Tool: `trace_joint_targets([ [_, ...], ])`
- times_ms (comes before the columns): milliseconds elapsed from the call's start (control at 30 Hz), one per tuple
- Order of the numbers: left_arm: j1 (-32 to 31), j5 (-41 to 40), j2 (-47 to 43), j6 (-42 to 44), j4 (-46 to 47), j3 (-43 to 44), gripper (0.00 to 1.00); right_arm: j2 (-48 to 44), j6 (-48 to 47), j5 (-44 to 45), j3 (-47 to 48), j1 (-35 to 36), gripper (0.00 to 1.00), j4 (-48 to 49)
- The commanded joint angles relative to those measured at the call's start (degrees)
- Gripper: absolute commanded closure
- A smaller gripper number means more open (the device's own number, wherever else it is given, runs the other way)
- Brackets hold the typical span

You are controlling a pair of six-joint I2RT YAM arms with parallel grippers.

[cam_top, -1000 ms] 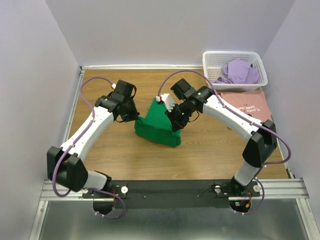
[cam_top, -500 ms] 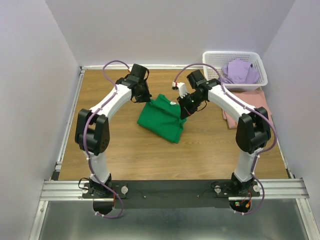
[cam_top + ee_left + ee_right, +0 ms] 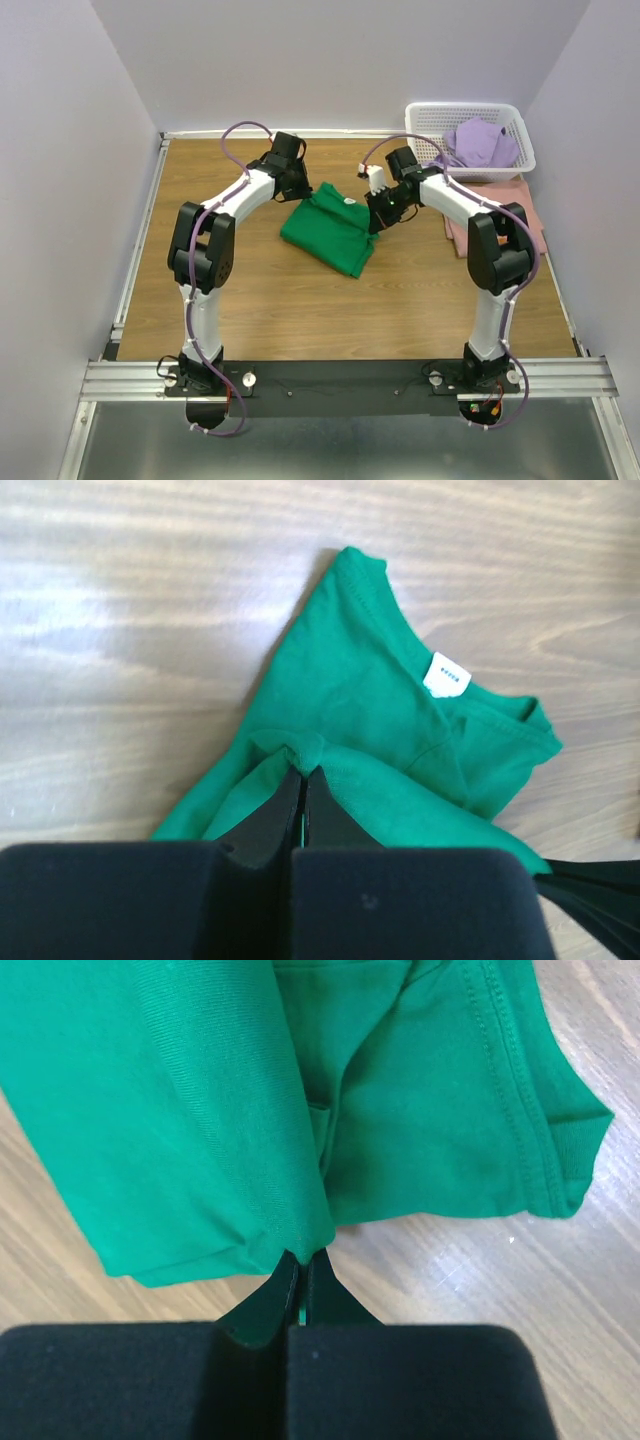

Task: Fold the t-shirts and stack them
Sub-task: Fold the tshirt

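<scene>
Swung the green shirt (image 3: 330, 228) farther back and laid it flatter on the table (image 3: 260, 290), centre-rear. Clamped on its edges with left tool (image 3: 302, 778) and right tool (image 3: 303, 1260) alike. Probably spreading for the fold; nothing stacked yet.

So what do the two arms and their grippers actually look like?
Both the left arm and right arm have white link shells with chunky black joints. A thin purple cable loops loosely along each. The left gripper and right gripper are black, with slim tapered fingers on a wide black block. No markings are legible.
</scene>
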Motion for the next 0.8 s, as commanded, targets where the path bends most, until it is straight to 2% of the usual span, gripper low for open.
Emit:
trace_joint_targets([
  [0, 0.8, -1.8, -0.4, -0.3, 6.6, -1.3, 1.00, 1.5, 0.7, 2.6, 1.2, -0.2, 0.99, 2.0],
  [233, 0.9, -2.4, -0.1, -1.4, 10.1, -3.5, 1.00, 2.9, 1.9, 5.5, 2.9, -0.3, 0.99, 2.7],
  [333, 0.8, -2.2, 0.5, -1.5, 11.7, -4.1, 1.00, 3.1, 3.2, 7.2, 2.7, -0.3, 0.92, 3.5],
  [433, 0.8, -2.8, -1.0, -1.5, 13.5, -5.2, 0.79, 1.6, 4.2, 7.8, 2.9, -0.3, 0.81, 4.0],
  [467, 0.8, -3.0, -2.6, -1.5, 13.8, -5.7, 0.67, 1.2, 4.7, 8.4, 3.1, -0.3, 0.79, 4.2],
  [533, 0.8, -3.4, -4.8, -1.6, 15.0, -6.6, 0.54, -0.2, 5.7, 10.4, 3.4, -0.3, 0.67, 5.0],
  [567, 0.8, -3.7, -7.3, -1.6, 15.2, -7.6, 0.42, -1.5, 6.0, 11.0, 3.8, -0.2, 0.62, 5.2],
  [633, 0.8, -4.3, -10.0, -1.6, 15.6, -9.2, 0.32, -2.5, 6.8, 12.5, 4.2, -0.2, 0.39, 5.6],
  [700, 0.8, -6.9, -14.1, -1.5, 15.7, -10.8, 0.25, -4.0, 8.2, 14.1, 4.1, -0.2, 0.00, 5.8],
  [767, 0.8, -7.3, -17.4, -0.5, 15.7, -13.6, 0.21, -5.6, 9.4, 16.2, 3.6, -0.2, 0.00, 6.0],
])
